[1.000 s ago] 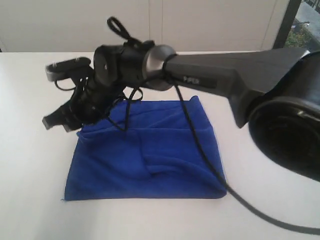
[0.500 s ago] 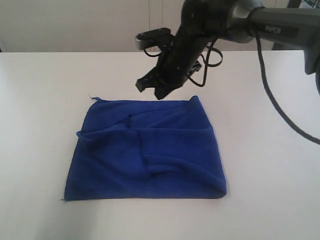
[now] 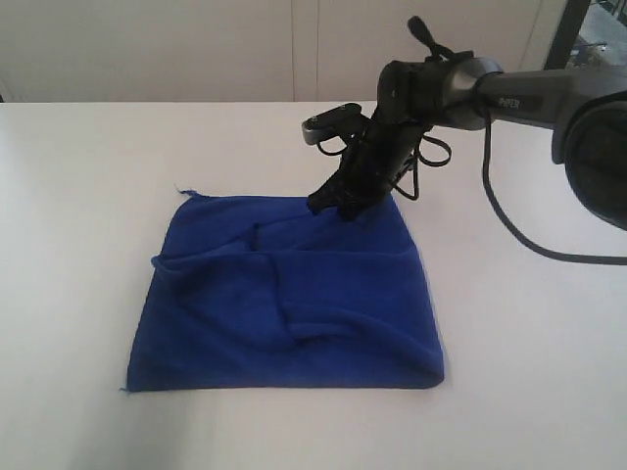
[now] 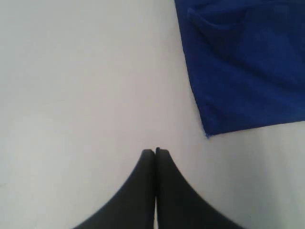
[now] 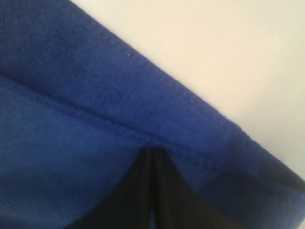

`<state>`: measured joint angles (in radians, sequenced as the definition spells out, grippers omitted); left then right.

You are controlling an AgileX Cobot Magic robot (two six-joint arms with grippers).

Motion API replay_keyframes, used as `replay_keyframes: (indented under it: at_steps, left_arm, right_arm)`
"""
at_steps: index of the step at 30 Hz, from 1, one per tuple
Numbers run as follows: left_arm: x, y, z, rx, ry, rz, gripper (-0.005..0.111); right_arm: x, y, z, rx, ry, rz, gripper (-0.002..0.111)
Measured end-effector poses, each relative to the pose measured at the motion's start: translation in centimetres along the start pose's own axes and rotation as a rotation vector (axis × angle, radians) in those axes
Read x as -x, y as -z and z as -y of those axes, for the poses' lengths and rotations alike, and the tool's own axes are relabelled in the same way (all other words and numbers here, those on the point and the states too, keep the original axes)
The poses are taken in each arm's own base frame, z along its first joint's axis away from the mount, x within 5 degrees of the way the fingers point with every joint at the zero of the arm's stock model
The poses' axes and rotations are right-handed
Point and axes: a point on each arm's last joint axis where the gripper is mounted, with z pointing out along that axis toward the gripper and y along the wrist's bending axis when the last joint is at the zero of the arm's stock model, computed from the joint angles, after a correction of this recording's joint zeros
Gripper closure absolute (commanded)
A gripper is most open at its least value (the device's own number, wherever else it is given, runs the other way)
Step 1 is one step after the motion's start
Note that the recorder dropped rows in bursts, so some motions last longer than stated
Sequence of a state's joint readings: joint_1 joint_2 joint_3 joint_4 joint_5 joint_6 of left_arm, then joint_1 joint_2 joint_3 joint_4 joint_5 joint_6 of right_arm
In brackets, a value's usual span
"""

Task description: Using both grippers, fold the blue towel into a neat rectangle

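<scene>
The blue towel (image 3: 284, 294) lies folded on the white table (image 3: 78, 196), roughly rectangular, with a loose ridge across its upper layer. My right gripper (image 3: 330, 206) is shut, its tips resting on the towel's far edge, right of that edge's middle. In the right wrist view the closed fingers (image 5: 151, 150) touch the towel (image 5: 71, 119) just behind its hem, with no cloth visible between them. My left gripper (image 4: 156, 151) is shut and empty above bare table, a short way from a corner of the towel (image 4: 243, 67). It does not show in the exterior view.
The right arm's grey tube (image 3: 549, 93) and black cable (image 3: 509, 215) reach in from the right, above the table. A pale wall (image 3: 294, 49) runs behind the table's far edge. A large black arm joint (image 3: 598, 157) fills the right border.
The right gripper left the towel's far left corner, swung right above the far edge, and has come down shut onto the edge. The far left corner now lies flat.
</scene>
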<state>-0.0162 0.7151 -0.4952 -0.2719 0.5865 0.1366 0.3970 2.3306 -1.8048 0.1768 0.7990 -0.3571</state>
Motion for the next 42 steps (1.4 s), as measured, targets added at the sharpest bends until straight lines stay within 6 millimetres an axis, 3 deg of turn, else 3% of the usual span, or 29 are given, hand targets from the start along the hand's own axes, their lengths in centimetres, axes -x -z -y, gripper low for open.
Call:
replay_keyframes:
  at_steps: [5, 14, 21, 28, 30, 33, 37, 42]
  left_arm:
    - [0.0, 0.0, 0.0, 0.0, 0.0, 0.0, 0.107]
    - [0.0, 0.0, 0.0, 0.0, 0.0, 0.0, 0.107]
    - [0.0, 0.0, 0.0, 0.0, 0.0, 0.0, 0.107]
    - [0.0, 0.0, 0.0, 0.0, 0.0, 0.0, 0.107]
    - [0.0, 0.0, 0.0, 0.0, 0.0, 0.0, 0.107]
    - [0.0, 0.0, 0.0, 0.0, 0.0, 0.0, 0.107]
    - [0.0, 0.0, 0.0, 0.0, 0.0, 0.0, 0.107]
    - [0.0, 0.0, 0.0, 0.0, 0.0, 0.0, 0.107]
  right_arm:
    - [-0.9, 0.4, 1.7, -0.088, -0.044, -0.085, 0.108]
    - [-4.7, 2.1, 5.1, -0.165, -0.194, -0.385, 0.108]
    - [-8.8, 3.2, 4.0, -0.179, -0.218, -0.488, 0.108]
    - [-13.5, 5.8, 1.7, -0.141, -0.24, -0.529, 0.108]
    - [-14.0, 6.3, 1.3, -0.131, -0.252, -0.508, 0.108]
    - [-12.9, 7.9, 1.3, -0.149, -0.249, -0.385, 0.108]
    - [-9.7, 9.8, 2.0, -0.184, -0.24, -0.186, 0.108]
    - [-5.6, 9.6, 3.3, -0.208, -0.235, -0.009, 0.108]
